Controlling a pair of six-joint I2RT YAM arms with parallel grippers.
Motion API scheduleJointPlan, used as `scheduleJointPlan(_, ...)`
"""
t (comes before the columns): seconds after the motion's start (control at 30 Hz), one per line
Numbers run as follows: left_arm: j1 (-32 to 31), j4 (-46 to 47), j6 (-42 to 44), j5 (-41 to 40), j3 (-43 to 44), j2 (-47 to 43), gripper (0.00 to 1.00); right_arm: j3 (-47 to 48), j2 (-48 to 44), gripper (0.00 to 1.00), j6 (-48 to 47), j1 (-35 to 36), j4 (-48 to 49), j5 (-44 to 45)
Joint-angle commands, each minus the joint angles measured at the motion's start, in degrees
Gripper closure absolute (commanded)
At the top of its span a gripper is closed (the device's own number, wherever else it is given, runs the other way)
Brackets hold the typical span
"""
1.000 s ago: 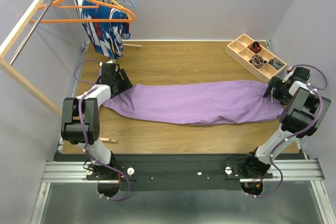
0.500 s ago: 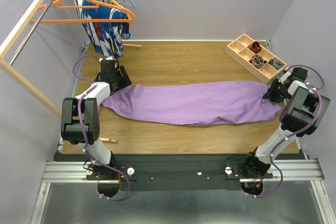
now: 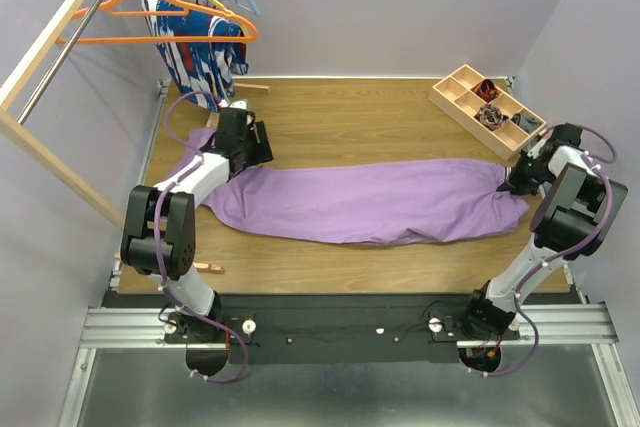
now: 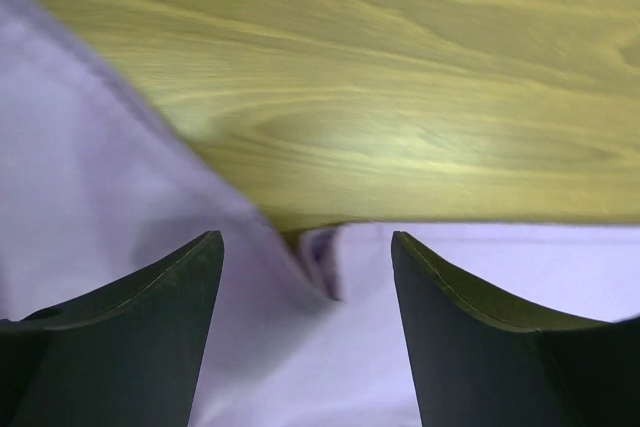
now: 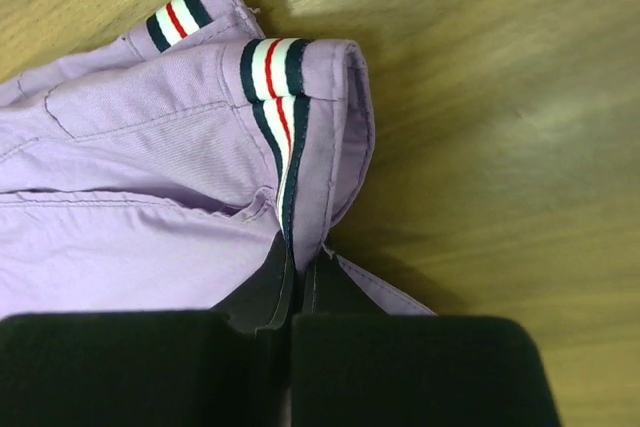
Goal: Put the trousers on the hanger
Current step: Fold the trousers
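Lengthwise across the tabletop [image 3: 350, 107] lay the trousers [image 3: 370, 202], lilac and mostly flat, with the waistband [image 5: 275, 62] toward my right side and the leg ends toward my left. My right pincer [image 5: 298, 292] was pressed together on that waistband, pinching the striped trim at its folded edge, low against the wood. My left pincer [image 4: 305, 247] stood spread wide at the opposite end, one finger on either side of a fold in the purple cloth, with bare wood just beyond. Whether those fingers touched the cloth I could not tell. Well apart from the trousers, the orange hanger [image 3: 130, 40] hung on the rack [image 3: 50, 32] at the far left corner, and a blue, white and red patterned garment [image 3: 200, 62] hung just beside it. At the far right corner sat a wooden divided tray [image 3: 460, 85], near my right pincer, with small dark items in some compartments.
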Motion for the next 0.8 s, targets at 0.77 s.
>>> scheduleJointPlan(0.77,-29.85,-5.43,6.43,20.68,27.73,18.08,0.23,28.28,-10.98,0.99,4.90,0.42,-18.62,18.21)
